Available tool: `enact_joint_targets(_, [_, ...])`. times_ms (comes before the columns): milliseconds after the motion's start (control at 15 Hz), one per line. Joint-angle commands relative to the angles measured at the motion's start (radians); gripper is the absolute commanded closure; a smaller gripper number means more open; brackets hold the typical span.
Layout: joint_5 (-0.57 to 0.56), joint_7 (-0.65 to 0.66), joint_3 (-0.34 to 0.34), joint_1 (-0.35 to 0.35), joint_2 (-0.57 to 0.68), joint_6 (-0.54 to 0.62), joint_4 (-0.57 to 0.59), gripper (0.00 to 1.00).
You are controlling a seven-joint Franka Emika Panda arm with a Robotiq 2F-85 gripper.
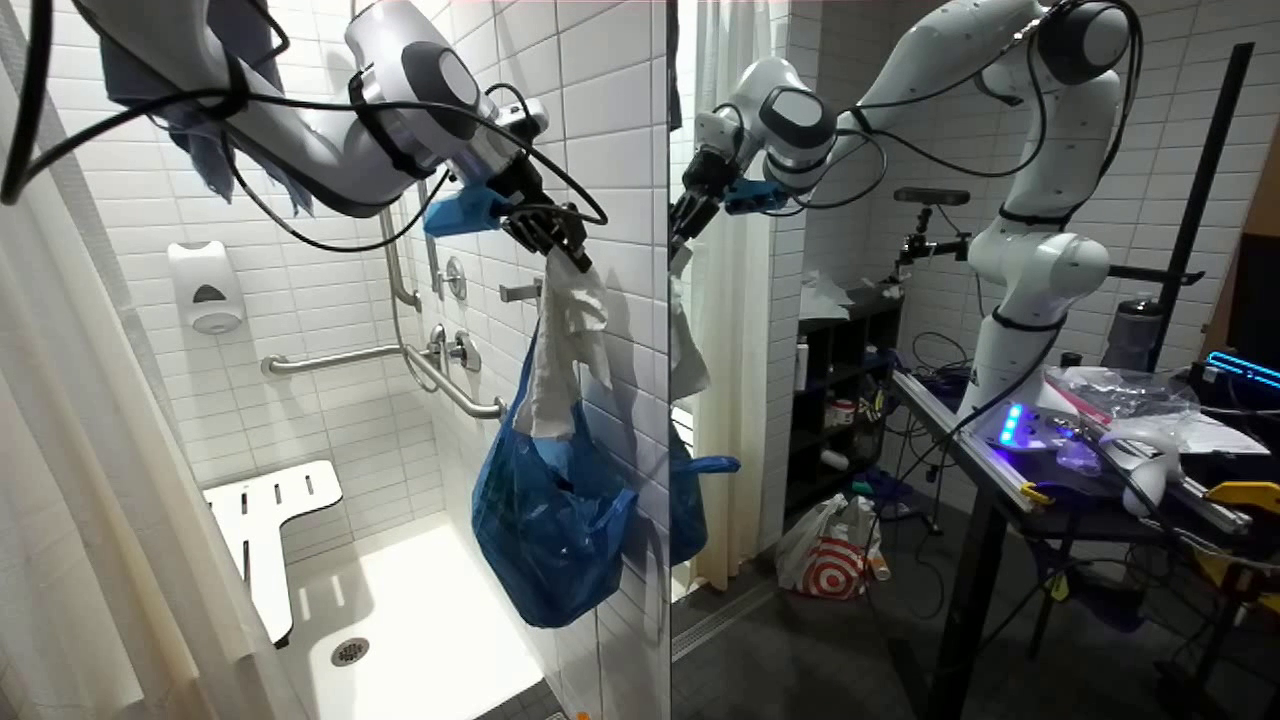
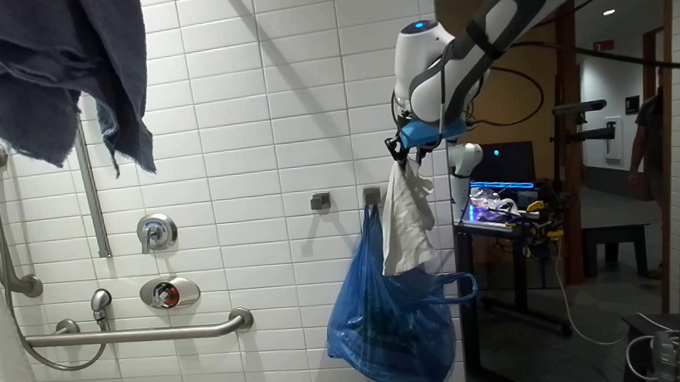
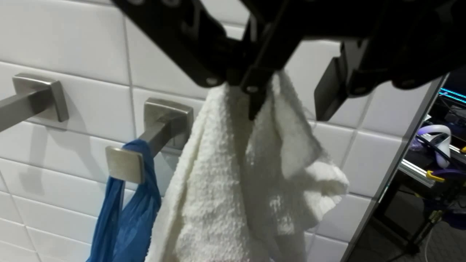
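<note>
Had fingers (image 3: 330, 89) parted at top of wrist view, with one touching cloth (image 3: 214, 189), near bag (image 3: 134, 222) at lower left.

Below the pincer (image 1: 562, 248), the shower floor (image 1: 430, 620) is glaring white; to the lower right, the room floor (image 1: 765, 665) is lying dim. A shadow is slanting across wall tiles (image 2: 304, 93) at the pincer's upper left — in the wrist view, the pincer is looking slightly blurred.

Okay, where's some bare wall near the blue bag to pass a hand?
Bare tile lies between the horizontal grab bar and the blue bag, below the bare hook, in an exterior view. It's crowded at the bag's hook, where the white cloth hangs close by under the gripper.
</note>
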Motion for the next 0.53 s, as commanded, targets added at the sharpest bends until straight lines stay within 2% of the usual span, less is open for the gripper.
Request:
enact_joint_targets(0, [0.006,-0.007,0.007,-0.008,0.0,-0.001,0.002,0.58])
enact_joint_targets(133, [0.006,-0.007,0.007,-0.008,0.0,-0.001,0.002,0.58])
enact_joint_targets(200, [0.006,-0.007,0.007,-0.008,0.0,-0.001,0.002,0.33])
enact_joint_targets(267, [0.006,-0.005,0.007,-0.008,0.001,-0.001,0.002,0.32])
enact_joint_targets(467, [0.008,-0.005,0.006,-0.008,0.003,0.001,0.002,0.15])
